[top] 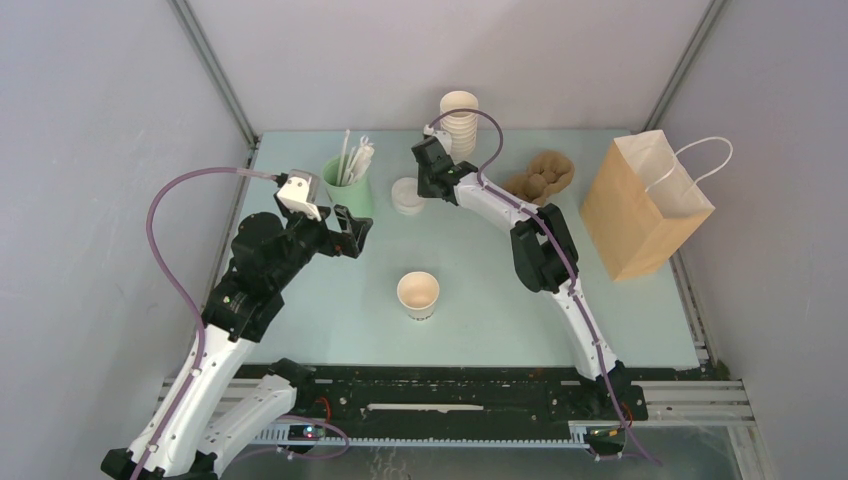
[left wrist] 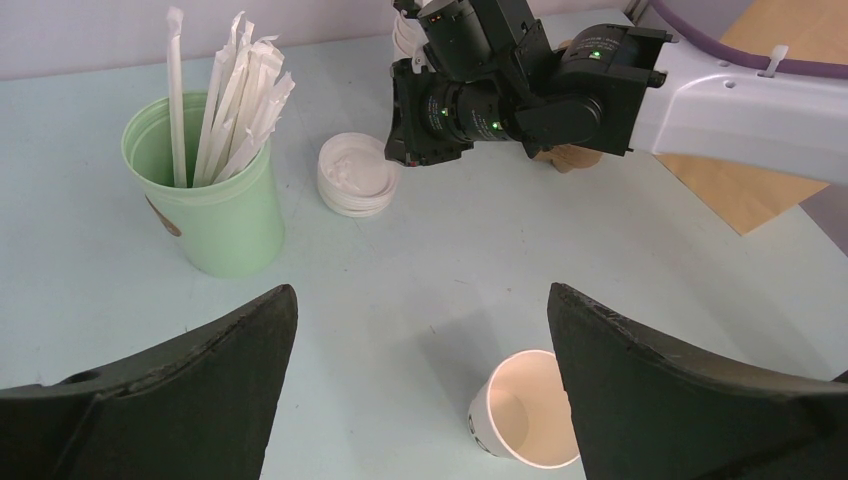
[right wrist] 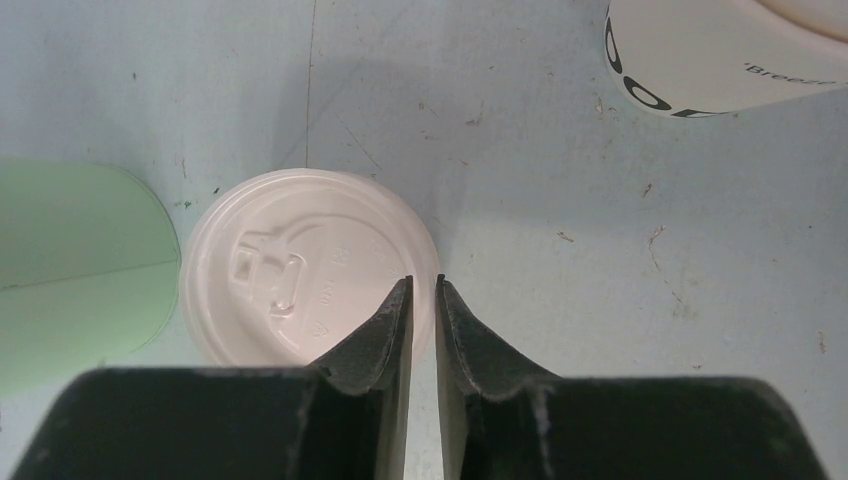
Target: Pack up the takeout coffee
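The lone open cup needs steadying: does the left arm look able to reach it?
Probably yes: the left hand is open, with only bare table between it and the open cup.

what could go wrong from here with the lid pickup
1. The right gripper pinches only the outer rim of the top lid, so the lid may slip out when lifted.
2. The lids sit in a stack, so a second one could come up with it.
3. The green cup of straws stands close beside the stack and could get knocked.
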Action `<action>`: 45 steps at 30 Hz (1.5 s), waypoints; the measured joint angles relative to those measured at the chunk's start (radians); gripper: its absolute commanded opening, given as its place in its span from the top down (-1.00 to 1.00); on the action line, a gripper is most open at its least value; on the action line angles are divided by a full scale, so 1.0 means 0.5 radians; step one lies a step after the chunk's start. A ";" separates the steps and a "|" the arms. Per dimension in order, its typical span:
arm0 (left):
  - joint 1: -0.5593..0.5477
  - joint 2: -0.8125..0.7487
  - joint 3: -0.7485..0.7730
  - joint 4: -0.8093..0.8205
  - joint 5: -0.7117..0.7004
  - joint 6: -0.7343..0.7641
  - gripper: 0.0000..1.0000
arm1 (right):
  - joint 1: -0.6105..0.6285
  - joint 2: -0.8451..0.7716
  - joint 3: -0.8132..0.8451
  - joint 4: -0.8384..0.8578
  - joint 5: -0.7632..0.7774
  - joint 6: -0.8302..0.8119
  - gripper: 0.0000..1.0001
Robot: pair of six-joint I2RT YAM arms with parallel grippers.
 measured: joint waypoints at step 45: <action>0.000 -0.002 0.000 0.000 0.004 0.000 -1.00 | -0.014 0.063 0.075 -0.064 -0.050 0.024 0.55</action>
